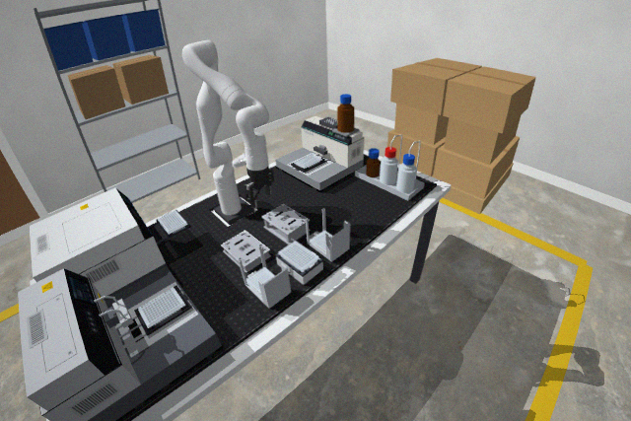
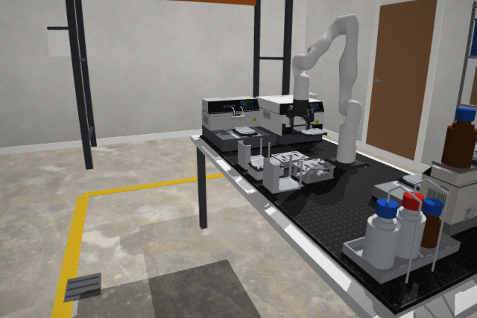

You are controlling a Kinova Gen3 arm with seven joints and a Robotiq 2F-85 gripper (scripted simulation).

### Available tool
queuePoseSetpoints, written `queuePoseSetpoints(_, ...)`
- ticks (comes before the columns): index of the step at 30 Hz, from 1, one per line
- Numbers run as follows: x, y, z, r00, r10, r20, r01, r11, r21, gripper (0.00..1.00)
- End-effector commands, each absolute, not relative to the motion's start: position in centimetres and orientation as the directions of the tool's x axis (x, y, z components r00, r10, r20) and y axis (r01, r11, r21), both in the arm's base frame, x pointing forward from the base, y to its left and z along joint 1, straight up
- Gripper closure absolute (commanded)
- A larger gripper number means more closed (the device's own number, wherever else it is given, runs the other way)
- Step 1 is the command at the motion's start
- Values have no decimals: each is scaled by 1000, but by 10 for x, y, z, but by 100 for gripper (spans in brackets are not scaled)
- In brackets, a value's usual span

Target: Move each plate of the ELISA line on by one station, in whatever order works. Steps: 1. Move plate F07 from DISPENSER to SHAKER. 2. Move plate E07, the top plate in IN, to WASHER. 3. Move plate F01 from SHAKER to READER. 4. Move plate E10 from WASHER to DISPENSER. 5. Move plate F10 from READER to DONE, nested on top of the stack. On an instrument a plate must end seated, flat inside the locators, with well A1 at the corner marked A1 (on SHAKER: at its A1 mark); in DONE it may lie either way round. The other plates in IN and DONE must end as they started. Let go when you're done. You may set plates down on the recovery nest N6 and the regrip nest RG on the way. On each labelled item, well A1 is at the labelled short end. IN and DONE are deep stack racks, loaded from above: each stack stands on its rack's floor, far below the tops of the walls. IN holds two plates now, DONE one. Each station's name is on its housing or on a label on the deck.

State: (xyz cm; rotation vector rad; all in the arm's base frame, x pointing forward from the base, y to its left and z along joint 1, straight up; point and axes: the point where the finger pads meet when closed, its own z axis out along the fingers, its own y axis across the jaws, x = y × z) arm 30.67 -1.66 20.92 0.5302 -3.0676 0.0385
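Observation:
My gripper [image 1: 254, 193] is open and empty. It points down over the black deck beside the arm's base, just behind a grey nest [image 1: 286, 223]. It also shows in the exterior view [image 2: 299, 120]. White well plates sit on a low block at the deck's front [image 1: 299, 257], on the tray of the big grey box at the left [image 1: 172, 223], on the stage of the front left instrument [image 1: 160, 307], and on the back right instrument [image 1: 308, 160]. Two tall-walled racks [image 1: 328, 241] [image 1: 267, 284] stand near the front edge. The labels are too small to read.
A second grey nest [image 1: 245, 247] lies between the racks and the arm's base. A tray of capped bottles [image 1: 392, 172] stands at the deck's right end. A brown bottle [image 1: 345, 112] tops the back right instrument. Cardboard boxes [image 1: 458, 120] are stacked beyond the table.

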Motion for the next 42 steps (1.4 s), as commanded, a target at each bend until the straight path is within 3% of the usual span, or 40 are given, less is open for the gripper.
queuePoseSetpoints(1, 301, -8, 207, -940, -340, 1, -340, 940, 5, 0)
queuePoseSetpoints(12, 301, -8, 207, -940, -340, 1, -340, 940, 5, 0)
queuePoseSetpoints(22, 301, -8, 207, -1000, 24, 3, 24, 1000, 4, 0)
queuePoseSetpoints(42, 288, -35, 207, -1000, 23, 3, 23, 1000, 4, 0)
